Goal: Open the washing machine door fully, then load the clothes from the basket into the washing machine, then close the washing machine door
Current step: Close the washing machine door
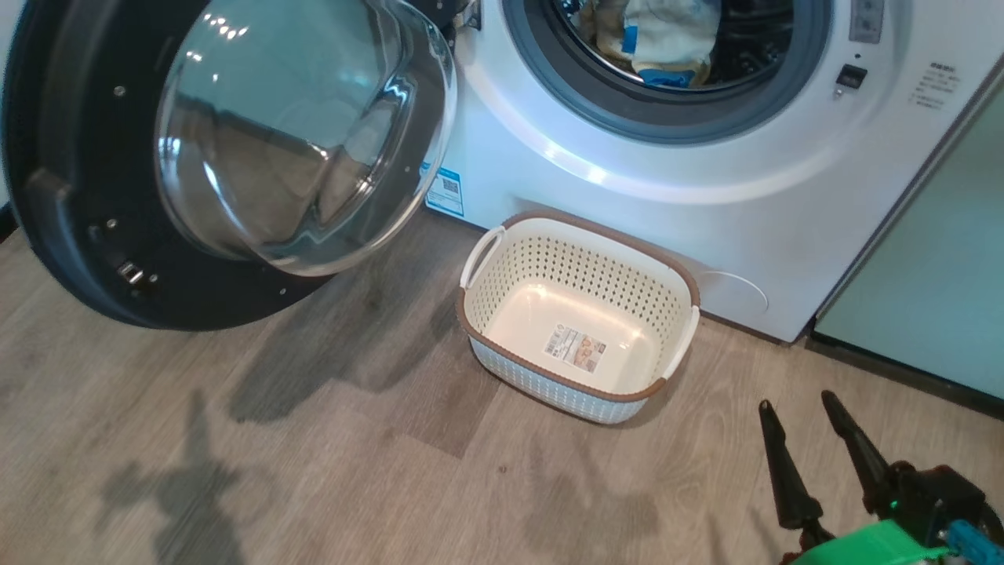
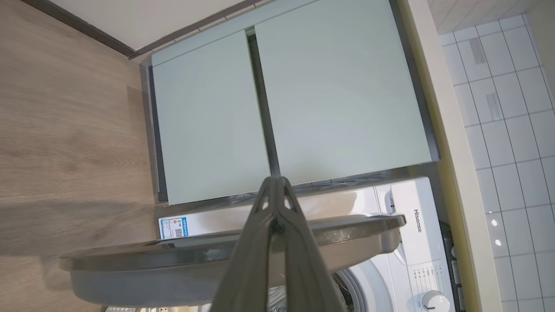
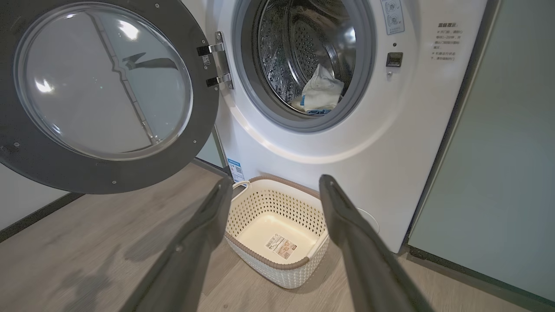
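Loading looks done: basket (image 1: 582, 265) empty just before the washer (image 1: 596, 180), clothes (image 1: 663, 35) in the drum, door (image 1: 70, 196) wide open; right gripper (image 1: 796, 400) spread and empty, left gripper (image 2: 275, 181) shut near the door's edge, so I judge the next move is pushing the door closed until it latches.

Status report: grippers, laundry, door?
Left gripper shut, empty; right gripper open, empty. Pale clothes in steel drum; cream perforated basket empty. Glossy black round door open; basket below drum.

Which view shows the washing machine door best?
Right wrist view: the washing machine door appears nearly whole, swung open, with its hinge. Head view shows it large but cuts off its top. Left wrist view catches it edge-on, past the shut left gripper.
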Robot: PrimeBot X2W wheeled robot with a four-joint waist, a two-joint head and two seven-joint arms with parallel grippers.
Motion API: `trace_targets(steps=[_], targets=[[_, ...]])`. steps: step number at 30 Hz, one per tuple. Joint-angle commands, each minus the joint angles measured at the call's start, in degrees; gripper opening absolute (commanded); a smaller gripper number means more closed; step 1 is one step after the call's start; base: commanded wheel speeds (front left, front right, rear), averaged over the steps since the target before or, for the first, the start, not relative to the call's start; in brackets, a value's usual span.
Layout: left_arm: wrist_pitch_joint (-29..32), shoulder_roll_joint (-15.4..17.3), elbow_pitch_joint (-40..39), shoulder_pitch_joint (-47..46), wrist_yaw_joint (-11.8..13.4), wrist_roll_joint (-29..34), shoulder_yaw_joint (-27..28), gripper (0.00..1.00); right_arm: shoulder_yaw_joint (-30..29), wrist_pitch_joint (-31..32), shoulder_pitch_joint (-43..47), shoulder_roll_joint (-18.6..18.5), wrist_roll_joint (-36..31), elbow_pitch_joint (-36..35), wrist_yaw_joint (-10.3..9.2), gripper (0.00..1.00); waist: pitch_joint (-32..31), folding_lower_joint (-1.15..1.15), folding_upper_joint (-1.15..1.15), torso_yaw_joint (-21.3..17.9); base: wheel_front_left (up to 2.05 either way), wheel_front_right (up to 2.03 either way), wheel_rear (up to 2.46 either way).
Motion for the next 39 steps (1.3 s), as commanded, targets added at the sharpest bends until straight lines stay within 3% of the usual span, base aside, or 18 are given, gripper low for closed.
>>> trace_targets(steps=[1, 25, 37, 39], targets=[[0.66, 3.18, -1.65, -0.97, -0.64, -0.21, 0.76, 0.00, 1.18, -0.02, -3.04, -1.15, 0.36, -2.28, -0.16, 1.00, 0.47, 0.00, 0.00, -0.37, 0.00, 0.00, 0.00], [3.89, 1.63, -0.33, -1.51, -3.08, -0.65, -0.92, 0.00, 0.77, 0.15, -4.57, -1.66, 0.45, -2.54, -0.16, 1.00, 2.94, 0.00, 0.00, -2.01, 0.00, 0.00, 0.00], [10.88, 0.46, -2.68, 0.72, -4.34, -4.40, -0.40, 0.00, 0.74, 0.44, -4.59, -1.60, 0.25, -2.73, -0.16, 1.00, 2.98, 0.00, 0.00, -1.35, 0.00, 0.00, 0.00], [14.15, -0.73, -4.88, 2.13, -5.14, -7.22, 0.67, 0.00, 0.80, 0.44, -4.66, -1.67, 0.34, -2.55, -0.16, 1.00, 3.06, 0.00, 0.00, -1.17, 0.00, 0.00, 0.00]])
